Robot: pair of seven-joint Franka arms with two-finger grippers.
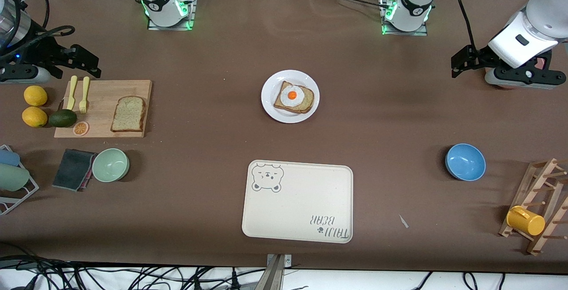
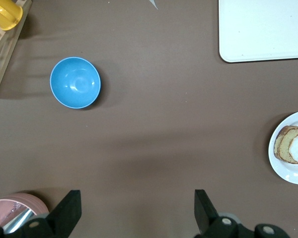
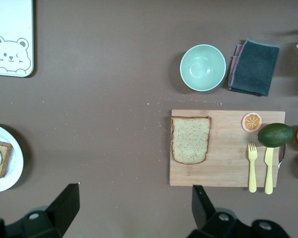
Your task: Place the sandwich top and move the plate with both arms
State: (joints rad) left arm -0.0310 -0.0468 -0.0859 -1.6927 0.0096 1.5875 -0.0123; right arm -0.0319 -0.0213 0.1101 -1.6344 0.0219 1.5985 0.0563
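- The sandwich top lies flat on a wooden cutting board at the left of the front view, toward the right arm's end of the table; nothing touches it.
- On the same board rest a yellow fork and knife, with an orange slice at its lower left corner and an avocado at its edge.
- The plate sits at the centre of the front view, carrying a smaller bread slice with a fried egg (yolk up).
- The cream bear-print tray lies below the plate in the front view, nearer the camera, well apart from it.
- The right pincer hangs over bare table near the board at the upper left of the front view, its fingers spread and holding nothing.
- The left pincer hangs at the upper right of the front view, over bare table, fingers spread and empty; a blue bowl stands lower in that view.
- A green bowl and dark cloth sit below the board.
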